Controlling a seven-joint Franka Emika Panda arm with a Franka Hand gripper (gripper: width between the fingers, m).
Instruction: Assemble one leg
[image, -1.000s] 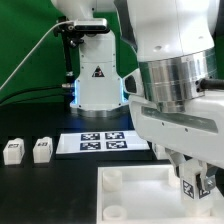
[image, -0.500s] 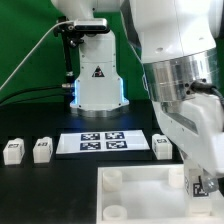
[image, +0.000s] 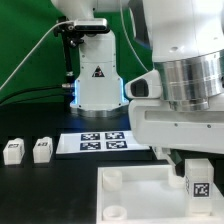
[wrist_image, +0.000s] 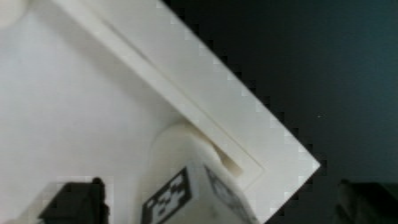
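- Farthest toward the exterior view's left of the marker board (image: 100, 142), one small white post (image: 13, 151) and a second post (image: 42, 150) stand side by side on the black table (image: 60, 185), near each other but not touching.
- Behind the marker board rises the arm's white base (image: 97, 82), with a triangle sign on its front.
- In front of the marker board lies the big white panel (image: 145, 175), flat, with a round socket (image: 113, 178) showing at one corner.
- Off the marker board's end on the exterior view's right, and nearer the camera, the leg (image: 197, 181) stands upright at the panel, tag facing the camera, just below the arm (image: 185, 70).
- From the wrist, the gripper (wrist_image: 217, 208) has its fingers spread. One dark finger (wrist_image: 71, 200) stands apart from the leg, with white panel showing between them. The other is hard to make out against the dark table.
- Whether the leg is seated in a corner socket cannot be told.
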